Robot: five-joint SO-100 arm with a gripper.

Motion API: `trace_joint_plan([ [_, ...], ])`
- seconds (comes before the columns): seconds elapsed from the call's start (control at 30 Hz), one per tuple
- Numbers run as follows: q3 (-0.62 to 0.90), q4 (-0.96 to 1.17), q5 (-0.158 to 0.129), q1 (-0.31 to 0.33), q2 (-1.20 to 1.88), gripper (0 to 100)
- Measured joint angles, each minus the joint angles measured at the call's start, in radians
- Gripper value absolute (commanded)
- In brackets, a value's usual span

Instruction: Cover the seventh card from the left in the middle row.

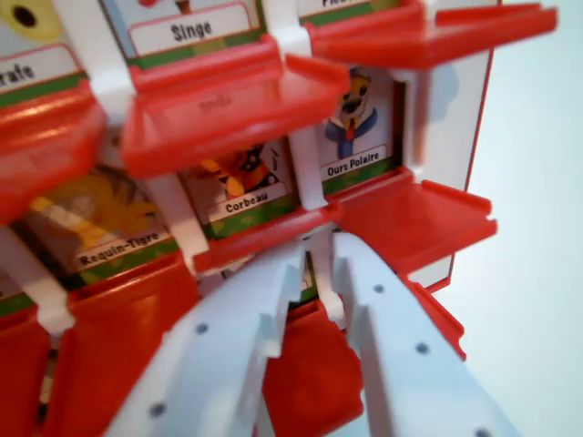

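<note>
The Corbeau card (240,187) sits in the board's middle row, left of the Ours Polaire card (357,137), its red flap (264,238) tipped down, leaving the picture bare. Just below that flap the white pincer (314,264) waits, tips slightly apart and empty, seemingly placed to nudge it up.

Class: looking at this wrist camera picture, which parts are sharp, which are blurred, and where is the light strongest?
In the wrist view, the Ours Polaire card and Corbeau card read fairly sharp; the white pincer and the nearest red flaps are soft, too close; the pale background at the wrist view's right is brightest, washed out.
</note>
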Motion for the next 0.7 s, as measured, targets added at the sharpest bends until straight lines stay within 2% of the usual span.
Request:
trace_joint_plan([
  [0.13, 0.0, 0.0, 0.0, -0.003, 0.0, 3],
  [0.3, -0.006, 0.0, 0.014, -0.009, -0.008, 3],
  [0.7, -0.129, 0.0, 0.025, -0.031, -0.107, 3],
])
